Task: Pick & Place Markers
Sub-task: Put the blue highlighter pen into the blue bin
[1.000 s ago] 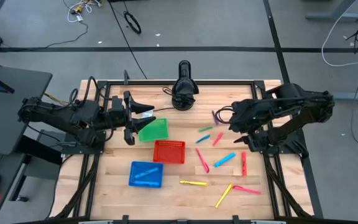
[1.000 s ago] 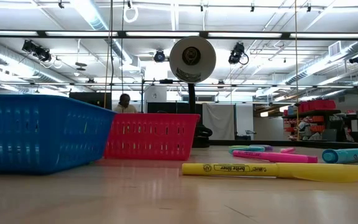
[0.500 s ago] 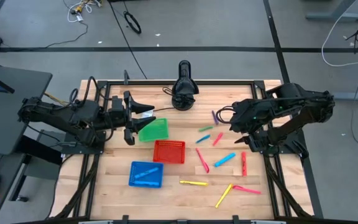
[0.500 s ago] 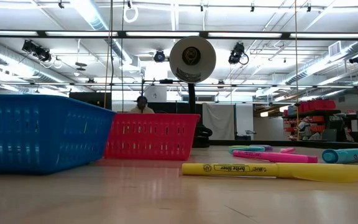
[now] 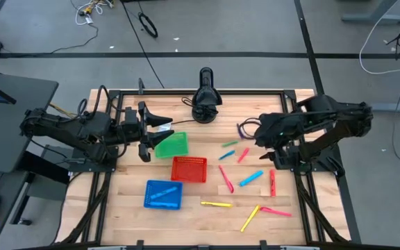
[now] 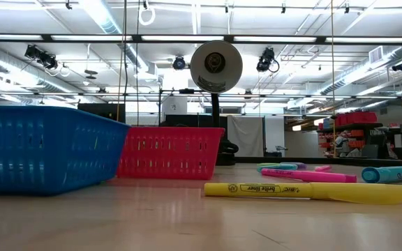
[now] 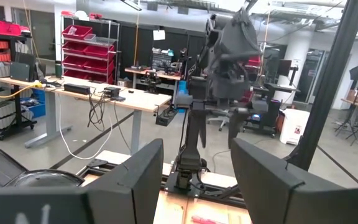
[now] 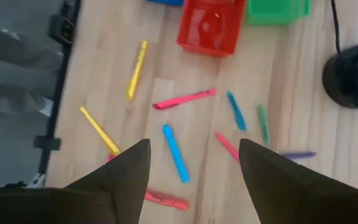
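Observation:
Several markers lie flat and scattered on the right half of the wooden table: green (image 5: pixel 229 144), blue (image 5: pixel 226 155), pink (image 5: pixel 243 154), purple (image 5: pixel 240 130), light blue (image 5: pixel 251 178), red (image 5: pixel 272 182) and yellow (image 5: pixel 216 204). My right gripper (image 5: pixel 261 135) hangs high over the far right of the table, open and pointing steeply down. In its wrist view the light blue marker (image 8: pixel 176 152) lies far below the gap between the fingers (image 8: pixel 194 186). My left gripper (image 5: pixel 167 130) is held level and open over the far left, above the green basket's (image 5: pixel 172 145) far edge. It is empty (image 7: pixel 197 180).
A red basket (image 5: pixel 189 169) and a blue basket (image 5: pixel 163 194) stand left of the markers. A black desk lamp (image 5: pixel 205 104) sits at the far edge. More markers lie near the front right: yellow (image 5: pixel 249 217) and pink (image 5: pixel 275 211). The low view shows a yellow marker (image 6: pixel 302 189) close by.

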You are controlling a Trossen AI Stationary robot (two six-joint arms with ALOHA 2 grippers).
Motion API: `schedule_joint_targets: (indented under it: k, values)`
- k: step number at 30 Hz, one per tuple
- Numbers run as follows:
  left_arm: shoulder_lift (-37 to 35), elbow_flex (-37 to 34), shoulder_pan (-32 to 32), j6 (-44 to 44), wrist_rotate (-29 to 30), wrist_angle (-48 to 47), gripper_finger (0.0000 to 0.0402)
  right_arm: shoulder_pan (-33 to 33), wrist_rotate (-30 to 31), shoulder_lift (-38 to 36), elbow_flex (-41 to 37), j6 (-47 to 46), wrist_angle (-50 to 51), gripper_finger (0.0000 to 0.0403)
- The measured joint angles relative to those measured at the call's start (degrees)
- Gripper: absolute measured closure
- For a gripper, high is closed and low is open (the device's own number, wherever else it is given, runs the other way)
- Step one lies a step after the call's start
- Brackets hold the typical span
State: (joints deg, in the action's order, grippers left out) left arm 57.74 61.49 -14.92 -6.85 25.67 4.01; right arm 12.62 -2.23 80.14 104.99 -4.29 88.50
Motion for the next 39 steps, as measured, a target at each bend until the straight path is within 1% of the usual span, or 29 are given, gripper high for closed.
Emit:
schedule_joint_targets:
  k: [3, 6, 15, 23, 31, 36, 39]
  values:
    - [0.0, 0.0, 0.0, 0.0, 0.0, 0.0, 0.0207, 0.0, 0.5, 0.0, -3.7, -0.6, -0.2, 0.0156]
    - [0.0, 0.0, 0.0, 0.0, 0.0, 0.0, 0.0207, 0.1, 0.4, 0.0, -7.7, 1.2, -1.5, 0.0156]
    - [0.0, 0.0, 0.0, 0.0, 0.0, 0.0, 0.0207, 2.0, 0.3, -0.5, -20.4, 5.1, -7.9, 0.0156]
    - [0.0, 0.0, 0.0, 0.0, 0.0, 0.0, 0.0207, 3.6, 0.3, -0.5, -30.0, 5.6, -14.1, 0.0156]
    - [0.0, 0.0, 0.0, 0.0, 0.0, 0.0, 0.0207, 6.4, 0.2, -0.5, -37.6, 6.9, -22.1, 0.0156]
    - [0.0, 0.0, 0.0, 0.0, 0.0, 0.0, 0.0207, 6.6, 0.3, -0.5, -42.6, 6.7, -26.5, 0.0156]
    - [0.0, 0.0, 0.0, 0.0, 0.0, 0.0, 0.0207, 6.6, 0.3, -0.5, -45.5, 6.5, -27.5, 0.0156]
